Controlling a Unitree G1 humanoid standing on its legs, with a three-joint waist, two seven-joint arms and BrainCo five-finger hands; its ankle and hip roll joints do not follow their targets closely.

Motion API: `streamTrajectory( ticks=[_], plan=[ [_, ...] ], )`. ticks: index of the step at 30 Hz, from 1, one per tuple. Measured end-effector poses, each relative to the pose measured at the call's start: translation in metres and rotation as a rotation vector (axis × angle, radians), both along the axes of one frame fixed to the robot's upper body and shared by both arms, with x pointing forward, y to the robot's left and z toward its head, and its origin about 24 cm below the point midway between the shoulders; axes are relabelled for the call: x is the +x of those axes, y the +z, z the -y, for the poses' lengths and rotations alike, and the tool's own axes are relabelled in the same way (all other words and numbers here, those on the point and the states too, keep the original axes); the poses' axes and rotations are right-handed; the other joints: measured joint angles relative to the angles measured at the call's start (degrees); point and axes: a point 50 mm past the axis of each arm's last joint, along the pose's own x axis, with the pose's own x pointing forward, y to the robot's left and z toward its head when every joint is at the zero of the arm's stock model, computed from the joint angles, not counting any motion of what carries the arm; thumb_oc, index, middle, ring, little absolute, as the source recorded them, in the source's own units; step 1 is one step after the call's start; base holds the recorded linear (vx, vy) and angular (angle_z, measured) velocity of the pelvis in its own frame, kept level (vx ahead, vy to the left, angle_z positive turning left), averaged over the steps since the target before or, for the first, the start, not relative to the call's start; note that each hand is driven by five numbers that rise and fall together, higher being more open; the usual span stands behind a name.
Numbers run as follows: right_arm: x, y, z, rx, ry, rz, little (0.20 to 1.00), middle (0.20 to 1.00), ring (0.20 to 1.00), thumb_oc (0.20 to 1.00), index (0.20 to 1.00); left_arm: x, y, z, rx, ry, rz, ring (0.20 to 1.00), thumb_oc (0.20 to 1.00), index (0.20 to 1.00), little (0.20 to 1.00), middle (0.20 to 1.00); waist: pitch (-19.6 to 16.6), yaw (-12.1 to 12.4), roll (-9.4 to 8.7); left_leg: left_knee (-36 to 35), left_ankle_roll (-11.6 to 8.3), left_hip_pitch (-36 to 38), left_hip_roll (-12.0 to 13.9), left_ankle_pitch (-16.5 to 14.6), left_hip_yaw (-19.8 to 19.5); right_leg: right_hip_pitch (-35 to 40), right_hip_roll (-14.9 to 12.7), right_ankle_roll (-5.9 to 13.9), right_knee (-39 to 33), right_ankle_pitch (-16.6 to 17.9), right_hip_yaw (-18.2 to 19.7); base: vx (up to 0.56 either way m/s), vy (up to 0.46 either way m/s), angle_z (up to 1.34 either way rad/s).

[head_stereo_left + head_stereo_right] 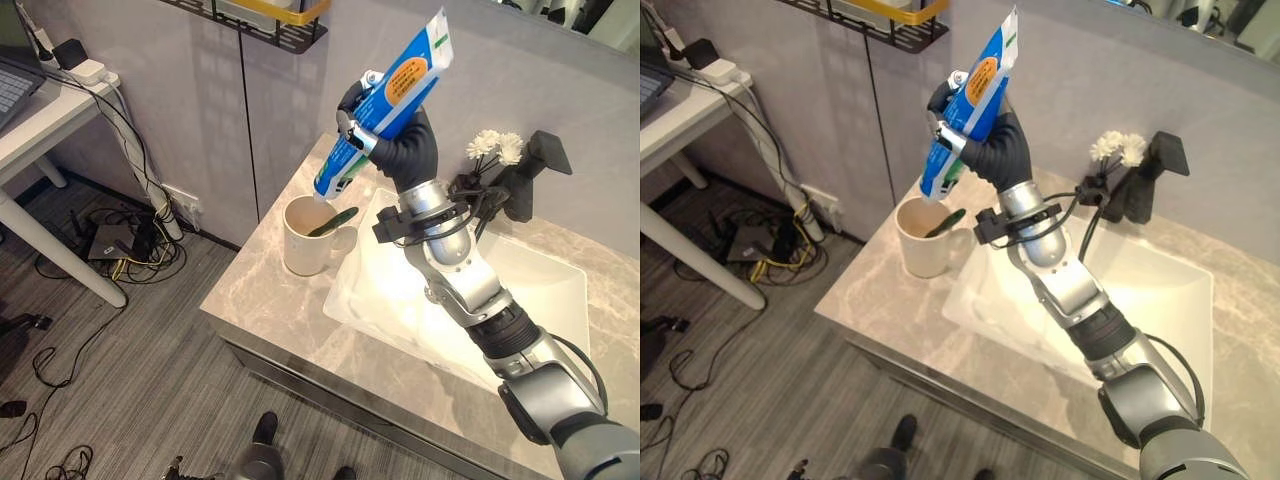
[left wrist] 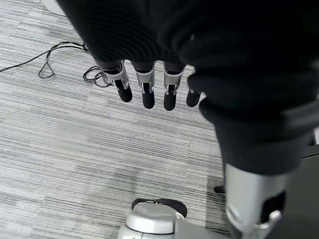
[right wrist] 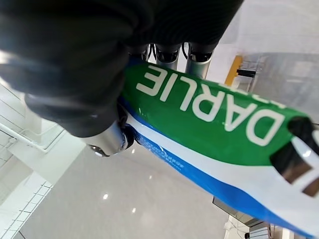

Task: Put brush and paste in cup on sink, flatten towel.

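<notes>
My right hand [image 1: 400, 140] is shut on a blue, white and green toothpaste tube [image 1: 385, 100] and holds it steeply tilted above a cream mug [image 1: 305, 240], cap end down just over the rim. In the right wrist view the tube [image 3: 214, 129] lies across the palm with the fingers [image 3: 169, 52] curled over it. A green toothbrush [image 1: 333, 221] leans inside the mug, which stands on the marble counter [image 1: 270, 300] left of the white basin [image 1: 450, 290]. My left hand [image 2: 144, 84] hangs over the grey floor, fingers straight and holding nothing.
A black tap [image 1: 530, 175] and white flowers [image 1: 495, 147] stand behind the basin. A black wire shelf [image 1: 260, 25] hangs on the wall above the mug. A white desk [image 1: 40, 120] and tangled cables [image 1: 130, 240] are on the left.
</notes>
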Motion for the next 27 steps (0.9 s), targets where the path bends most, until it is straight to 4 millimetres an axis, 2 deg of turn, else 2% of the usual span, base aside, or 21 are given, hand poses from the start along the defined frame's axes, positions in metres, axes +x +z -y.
streamTrajectory(
  ticks=[10, 21, 27],
  plan=[
    [0.002, -0.015, 0.003, -0.003, -0.017, -0.053, 0.200, 0.200, 0.200, 0.200, 0.200, -0.002, 0.000, 0.000, 0.003, -0.004, -0.008, 1.000, 1.000, 1.000, 1.000, 1.000, 0.0, 0.0, -0.06, 0.0, 0.00, -0.1, 0.0, 0.0, -0.1, 0.0, 0.0, 0.01, 0.0, 0.0, -0.1, 0.00, 0.000, 0.00],
    [0.008, -0.029, -0.002, -0.046, -0.029, -0.121, 0.200, 0.200, 0.200, 0.200, 0.200, -0.001, 0.000, 0.000, 0.003, -0.005, -0.006, 1.000, 1.000, 1.000, 1.000, 1.000, -0.2, 0.0, -0.59, 0.1, 0.00, -0.7, 0.0, 0.0, -0.2, -0.5, 0.0, 0.02, 0.0, 0.0, -0.2, 0.00, 0.000, 0.00],
    [0.006, -0.034, -0.010, -0.086, -0.016, -0.116, 0.200, 0.200, 0.200, 0.200, 0.200, 0.001, 0.000, -0.001, 0.005, -0.007, -0.002, 1.000, 1.000, 1.000, 1.000, 1.000, 0.3, 0.0, -1.59, 0.1, -0.01, -0.8, 0.0, 0.0, -0.3, -0.5, 0.1, 0.02, 0.0, 0.0, -0.3, 0.00, 0.000, 0.00]
  ],
)
